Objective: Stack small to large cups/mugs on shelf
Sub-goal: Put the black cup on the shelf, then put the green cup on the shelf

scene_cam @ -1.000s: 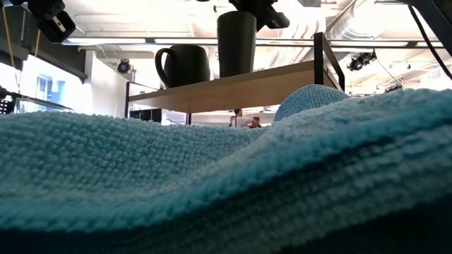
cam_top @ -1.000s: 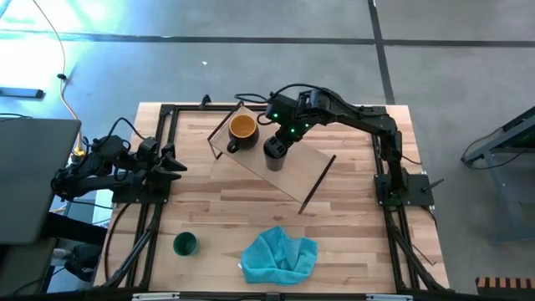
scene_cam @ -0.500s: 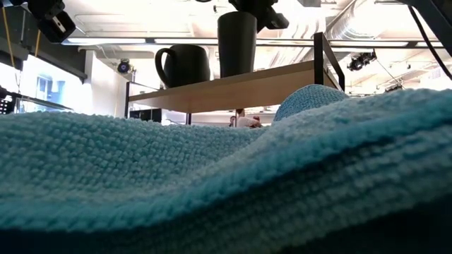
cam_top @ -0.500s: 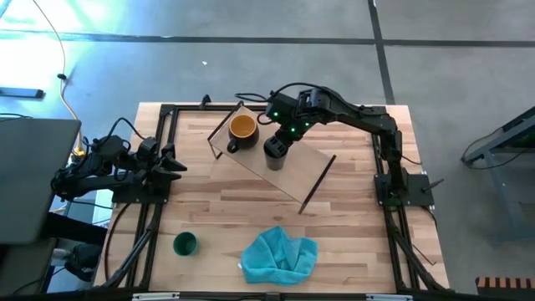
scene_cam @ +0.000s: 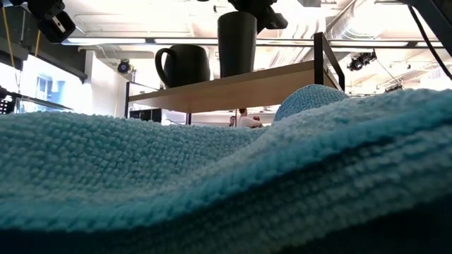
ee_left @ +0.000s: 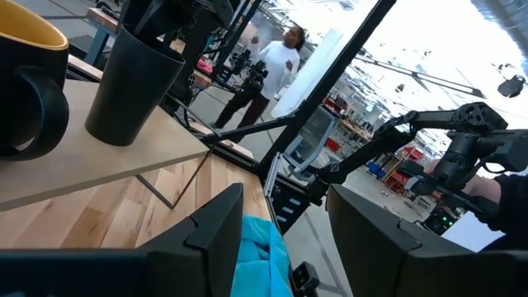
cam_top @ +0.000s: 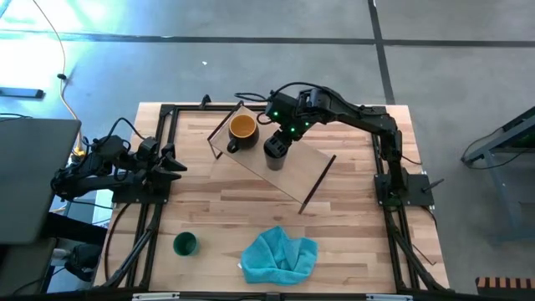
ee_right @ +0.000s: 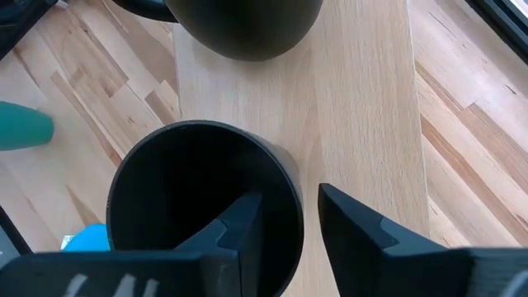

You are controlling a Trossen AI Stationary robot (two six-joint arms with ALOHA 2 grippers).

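1. As the high view looks down on the desk (cam_top: pixel 251 209), the right gripper (cam_top: pixel 280 144) stands over the black cup (cam_top: pixel 275 153) on the shelf (cam_top: pixel 288 171). The yellow-orange mug (cam_top: pixel 242 128) sits on the same shelf just beside this cup. The green cup (cam_top: pixel 185 244) stands on the desk well apart from both grippers, near the teal cloth (cam_top: pixel 280 255). The left gripper (cam_top: pixel 171 163) waits at the desk's left edge.
2. At desk height the cloth (scene_cam: pixel 226 183) fills the front. Behind it, the shelf (scene_cam: pixel 233 88) carries the mug (scene_cam: pixel 185 65) and the black cup (scene_cam: pixel 236 44), both upright, with the right gripper at the cup's top.
3. From the left wrist, the left fingers (ee_left: pixel 210 223) are parted and hold nothing; the cup (ee_left: pixel 132 87) and mug (ee_left: pixel 29 82) stand on the shelf ahead.
4. From the right wrist, one right finger (ee_right: pixel 247 216) is inside the black cup (ee_right: pixel 198 190) and the other is outside its rim. A gap shows between them, so the rim is not pinched.
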